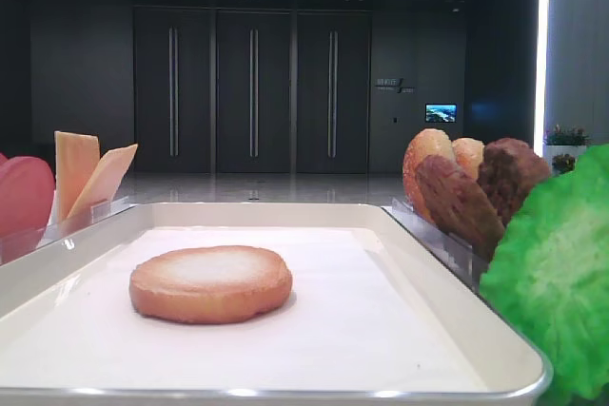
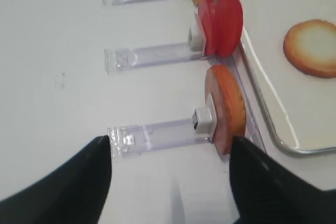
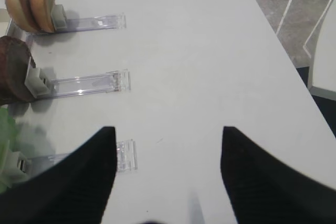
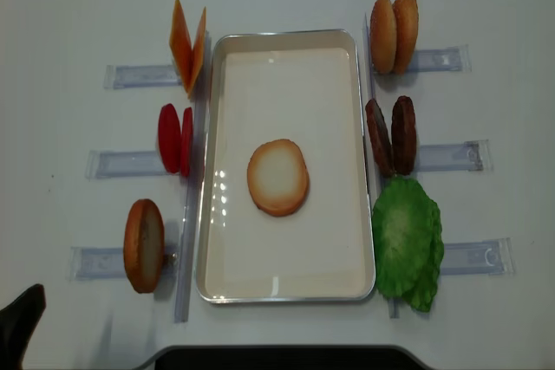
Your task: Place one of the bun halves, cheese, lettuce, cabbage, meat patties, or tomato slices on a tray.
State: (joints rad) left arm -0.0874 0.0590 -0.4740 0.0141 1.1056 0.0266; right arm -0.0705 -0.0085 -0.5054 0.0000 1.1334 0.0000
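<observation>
A round golden-rimmed bun half [image 4: 277,177] lies flat, pale face up, in the middle of the cream-white rectangular tray [image 4: 286,39]; the left gripper [image 2: 170,182] hangs with black jaws apart, empty, near an upright bun [image 2: 227,108]; the right gripper [image 3: 168,177] stands apart too, over bare white table [image 3: 199,51].

One bun half [image 4: 277,177] lies on the tray [image 4: 286,286]; tomato slices [image 4: 175,139] left; meat patties [image 4: 391,135] right.

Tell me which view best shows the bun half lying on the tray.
The overhead realsense view: the round golden-rimmed bun half shows whole, mid-tray. The low exterior view shows it side-on; left wrist catches it cropped; right wrist misses it.
</observation>
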